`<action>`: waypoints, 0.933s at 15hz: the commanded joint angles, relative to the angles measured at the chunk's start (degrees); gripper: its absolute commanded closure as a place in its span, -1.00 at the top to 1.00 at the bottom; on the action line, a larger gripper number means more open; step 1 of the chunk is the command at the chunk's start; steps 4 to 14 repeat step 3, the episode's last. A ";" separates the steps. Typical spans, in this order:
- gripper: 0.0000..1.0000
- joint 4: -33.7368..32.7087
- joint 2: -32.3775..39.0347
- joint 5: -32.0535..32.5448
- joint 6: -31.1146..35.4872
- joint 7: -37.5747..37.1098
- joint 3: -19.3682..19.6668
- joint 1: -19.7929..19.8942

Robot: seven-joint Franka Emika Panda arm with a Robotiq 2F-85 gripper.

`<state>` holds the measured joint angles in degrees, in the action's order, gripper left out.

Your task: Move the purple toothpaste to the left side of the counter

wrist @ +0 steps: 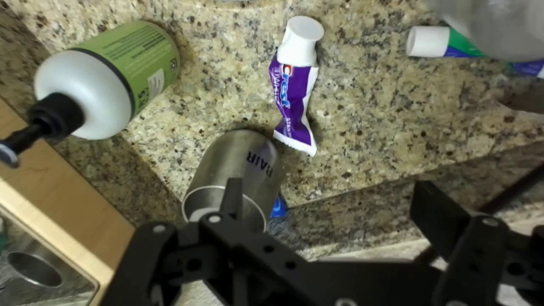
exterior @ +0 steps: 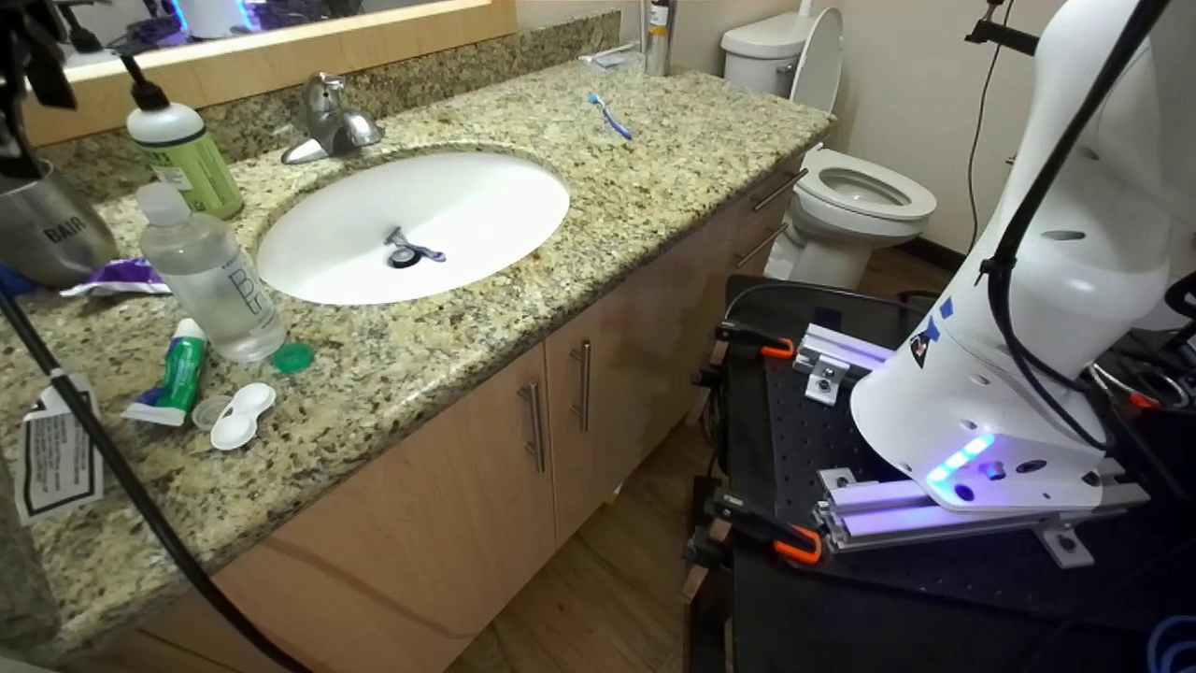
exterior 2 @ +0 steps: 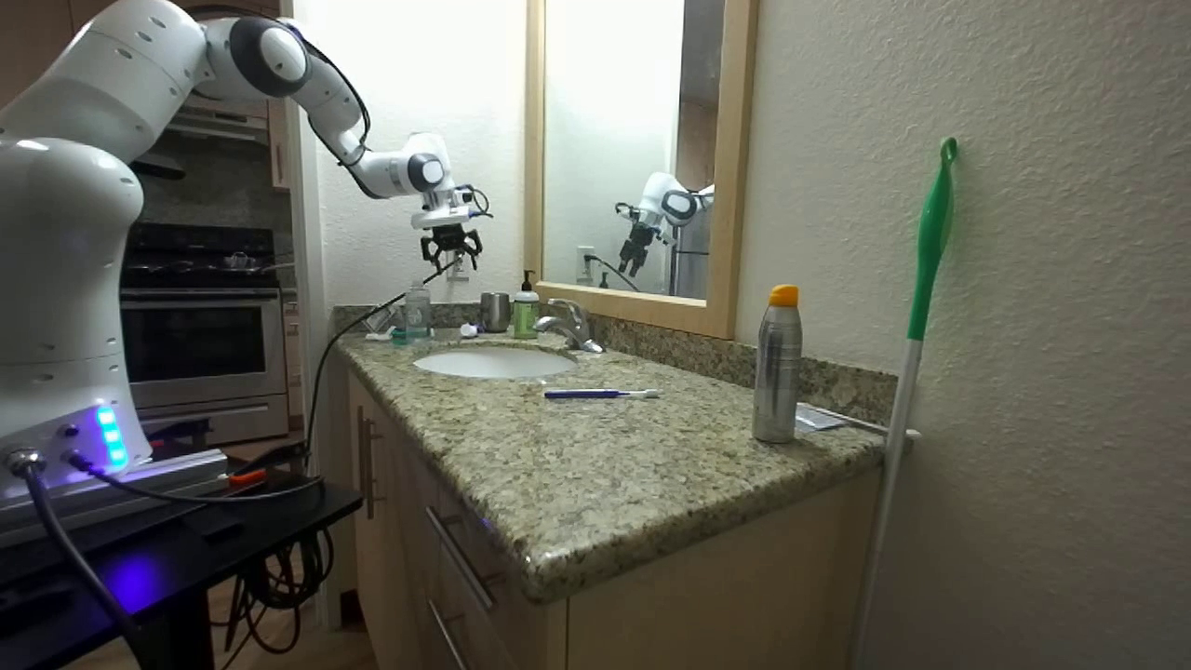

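The purple toothpaste (wrist: 293, 102) is a small tube with a white cap, lying flat on the speckled counter (wrist: 382, 131) in the wrist view. In an exterior view the toothpaste (exterior: 129, 277) is partly hidden behind the clear bottle. In another exterior view mainly its white cap (exterior 2: 468, 330) shows, near the far end of the counter (exterior 2: 595, 456). My gripper (wrist: 333, 202) is open with nothing between its fingers. It hangs well above the counter's far end in an exterior view (exterior 2: 453, 259). In the wrist view its fingers appear below the toothpaste, apart from it.
A metal cup (wrist: 242, 165) stands close beside the toothpaste. A green soap bottle (wrist: 123, 76), clear bottle (exterior: 210, 280), green tube (exterior: 182, 369) and white lens case (exterior: 245, 414) are nearby. The sink (exterior: 486, 206), faucet (exterior: 332, 121), backsplash (wrist: 382, 193) and mirror (exterior 2: 614, 140) border this area.
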<state>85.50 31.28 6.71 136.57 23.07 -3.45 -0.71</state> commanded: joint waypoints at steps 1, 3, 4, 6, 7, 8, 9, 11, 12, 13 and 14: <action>1.00 4.09 -10.76 -4.23 -7.88 -0.96 -1.33 2.46; 1.00 0.14 -6.63 -2.04 -5.97 -1.42 -0.20 0.85; 1.00 0.14 -6.63 -2.04 -5.97 -1.42 -0.20 0.85; 1.00 0.14 -6.63 -2.04 -5.97 -1.42 -0.20 0.85; 1.00 0.14 -6.63 -2.04 -5.97 -1.42 -0.20 0.85; 1.00 0.14 -6.63 -2.04 -5.97 -1.42 -0.20 0.85; 1.00 0.14 -6.63 -2.04 -5.97 -1.42 -0.20 0.85; 1.00 0.14 -6.63 -2.04 -5.97 -1.42 -0.20 0.85; 1.00 0.14 -6.63 -2.04 -5.97 -1.42 -0.20 0.85; 1.00 0.14 -6.63 -2.04 -5.97 -1.42 -0.20 0.85; 1.00 0.14 -6.63 -2.04 -5.97 -1.42 -0.20 0.85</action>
